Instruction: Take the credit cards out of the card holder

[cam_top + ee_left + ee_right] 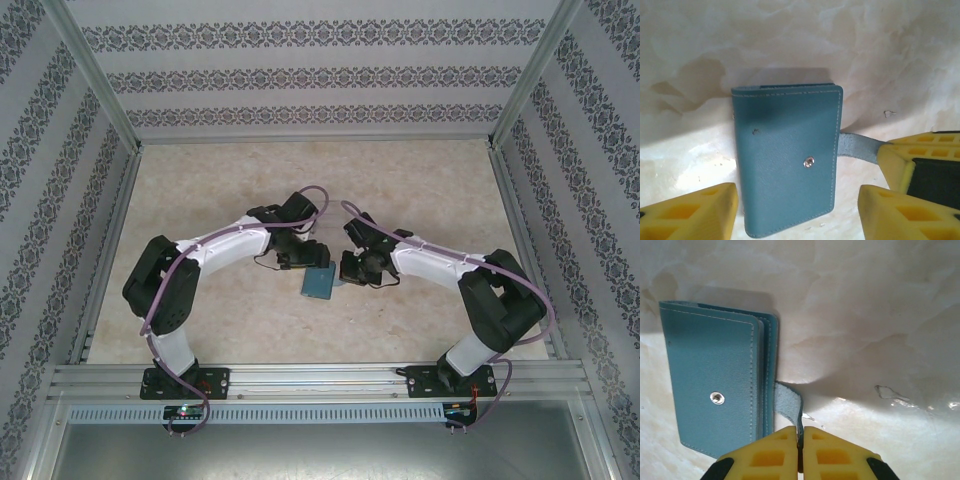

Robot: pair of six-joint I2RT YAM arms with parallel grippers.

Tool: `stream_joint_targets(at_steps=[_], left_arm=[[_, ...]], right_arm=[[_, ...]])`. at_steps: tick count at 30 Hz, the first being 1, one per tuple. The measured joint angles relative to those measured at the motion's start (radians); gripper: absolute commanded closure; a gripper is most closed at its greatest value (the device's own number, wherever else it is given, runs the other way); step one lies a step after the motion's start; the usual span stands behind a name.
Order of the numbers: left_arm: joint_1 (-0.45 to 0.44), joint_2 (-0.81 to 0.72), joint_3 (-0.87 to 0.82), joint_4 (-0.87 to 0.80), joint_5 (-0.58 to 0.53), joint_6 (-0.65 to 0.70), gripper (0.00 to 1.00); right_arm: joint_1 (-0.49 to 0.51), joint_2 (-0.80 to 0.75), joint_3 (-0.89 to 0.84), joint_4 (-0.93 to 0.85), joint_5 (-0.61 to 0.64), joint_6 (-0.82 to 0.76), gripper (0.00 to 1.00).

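Note:
The teal card holder (318, 283) lies folded shut on the marble tabletop between my two arms, with its snap stud (809, 161) facing up. My left gripper (797, 215) is open just above it, its yellow fingers (695, 212) standing off either long edge without touching. My right gripper (801, 440) is shut on the holder's closing tab (790, 402), which is unsnapped and pulled out sideways; those same yellow fingers (900, 160) come in at the right of the left wrist view. The credit cards are hidden inside the closed holder.
The pale marble tabletop (250, 190) is walled by patterned panels at the back and sides. An aluminium rail (320, 378) runs along the near edge by the arm bases. Both arms bend inward and meet over the table's middle.

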Motion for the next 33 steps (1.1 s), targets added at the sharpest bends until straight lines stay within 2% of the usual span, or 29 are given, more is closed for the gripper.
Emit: stream_joint_targets(at_steps=[6, 17, 23, 33], left_arm=[[-0.061, 0.059, 0.073, -0.071, -0.078, 0.015, 0.17], [-0.127, 0.180, 0.174, -0.149, -0.171, 0.018, 0.08], [-0.145, 0.225, 0.196, -0.164, -0.186, 0.018, 0.09], [-0.148, 0.251, 0.229, -0.201, -0.233, 0.019, 0.14]], right_arm=[[-0.043, 0.000, -0.059, 0.034, -0.012, 0.003, 0.92], [-0.103, 0.013, -0.117, 0.126, -0.105, 0.011, 0.91], [-0.111, 0.013, -0.119, 0.138, -0.122, 0.010, 0.91], [-0.122, 0.013, -0.124, 0.147, -0.132, 0.009, 0.91]])
